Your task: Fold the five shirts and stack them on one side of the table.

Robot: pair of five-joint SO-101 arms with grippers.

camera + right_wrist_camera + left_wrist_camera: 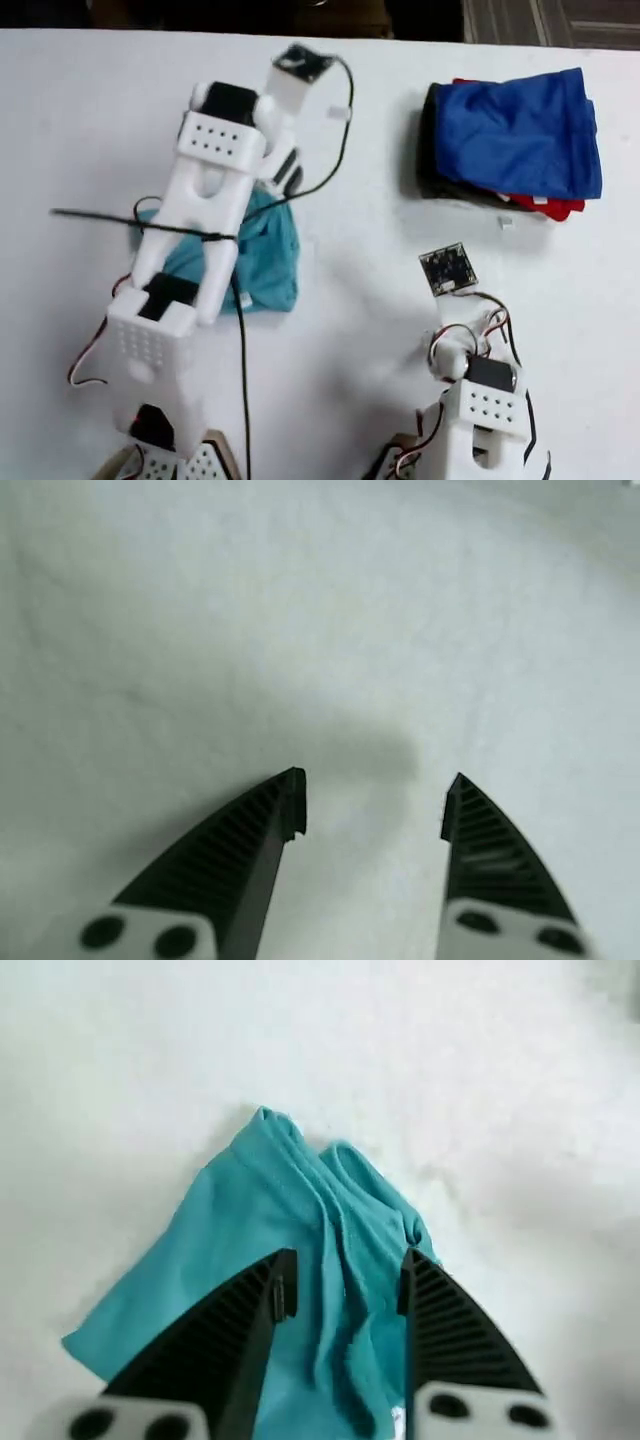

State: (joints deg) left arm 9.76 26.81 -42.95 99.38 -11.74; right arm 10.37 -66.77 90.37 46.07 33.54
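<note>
From up high I see my left arm point(215, 190) stretched out over a crumpled teal cloth shirt point(268, 262), which lies on the near left part of the white bench point(80, 120); part of the shirt is hidden under the arm. In the left wrist view the left jaws are partly open, one black ribbed finger point(235, 1325) on each side of a bunched fold of that teal shirt point(250, 1210); I can't tell if the tips touch the cloth, and they have hold of nothing.

My right arm point(485, 405) sits at the near right edge of the bench; its wrist view looks down at bare white bench point(330, 610). The right jaws are wide open, and nothing is between the black fingers point(235, 855).

At the far right of the bench there is a pile of folded shirts; a folded blue cloth shirt point(515, 130) is on top, a red shirt point(555, 207) peeks out under its near edge, and a black shirt point(428, 150) shows along the left edge below them. The pile is well apart from the teal shirt and from both arms.
</note>
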